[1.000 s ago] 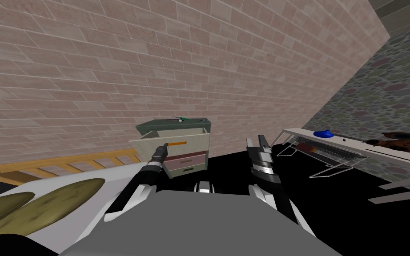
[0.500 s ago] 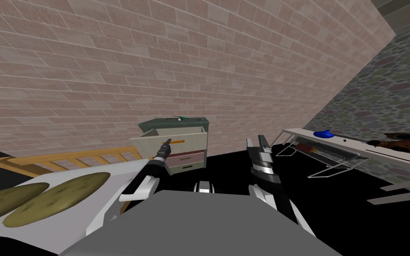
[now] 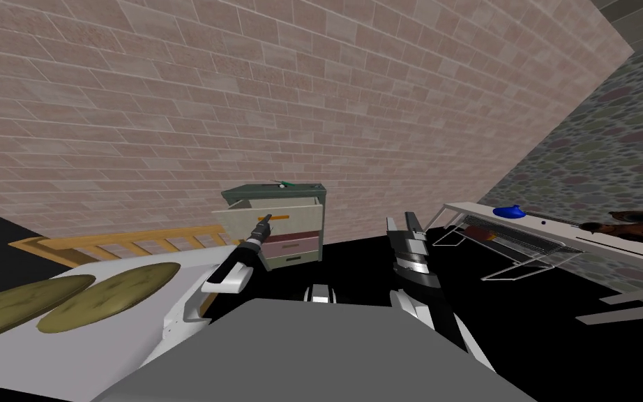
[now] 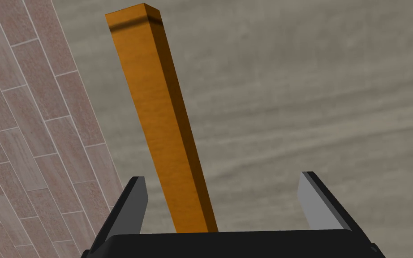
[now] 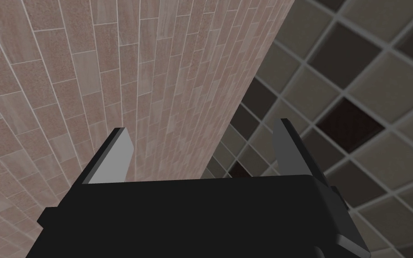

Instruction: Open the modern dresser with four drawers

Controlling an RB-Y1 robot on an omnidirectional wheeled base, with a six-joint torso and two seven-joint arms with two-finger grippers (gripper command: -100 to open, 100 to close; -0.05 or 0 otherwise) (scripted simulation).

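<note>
Handle (image 4: 165, 125), orange bar level across the open top drawer (image 3: 300, 225), sits between spread jaws of left gripper (image 4: 222, 177).

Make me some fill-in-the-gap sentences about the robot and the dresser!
The pulled-out drawer of the dresser is the ___ one. Its handle is coloured ___. The handle lies ___ the two fingers of the left gripper, touching neither. The fingers of the right gripper are not shut but ___.
Missing words: top; orange; between; open.
</note>
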